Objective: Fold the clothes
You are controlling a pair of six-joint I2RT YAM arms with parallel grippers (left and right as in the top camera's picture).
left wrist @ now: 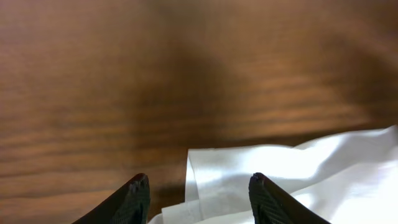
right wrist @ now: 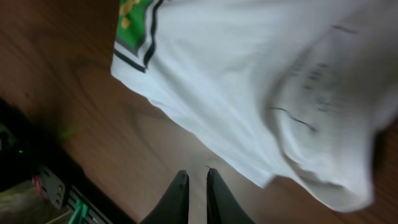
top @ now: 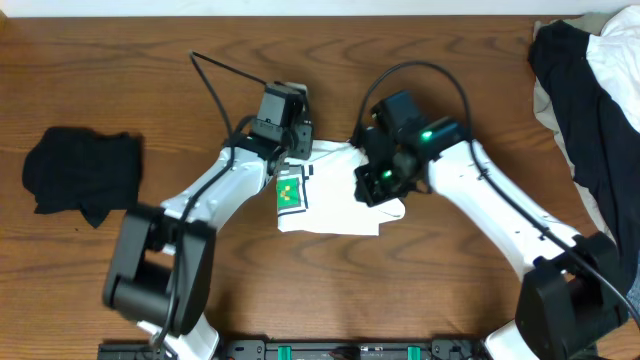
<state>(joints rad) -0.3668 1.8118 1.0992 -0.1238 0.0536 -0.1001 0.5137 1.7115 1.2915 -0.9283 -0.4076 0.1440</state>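
The white T-shirt (top: 335,210) lies folded into a small bundle at the table's middle, its green-and-white square print (top: 290,193) facing up on the left side. My left gripper (top: 296,150) is over the bundle's far left corner. In the left wrist view its fingers (left wrist: 199,182) are open, with the shirt's edge (left wrist: 298,174) lying between and beyond them. My right gripper (top: 373,188) hangs over the bundle's right side. In the right wrist view its fingers (right wrist: 198,175) are shut and empty above bare wood, just off the shirt (right wrist: 261,81) and its print (right wrist: 134,18).
A small black folded garment (top: 80,175) lies at the left of the table. A large black garment heaped with pale cloth (top: 590,90) fills the far right corner. The table's front edge with a black rail (right wrist: 56,186) shows in the right wrist view.
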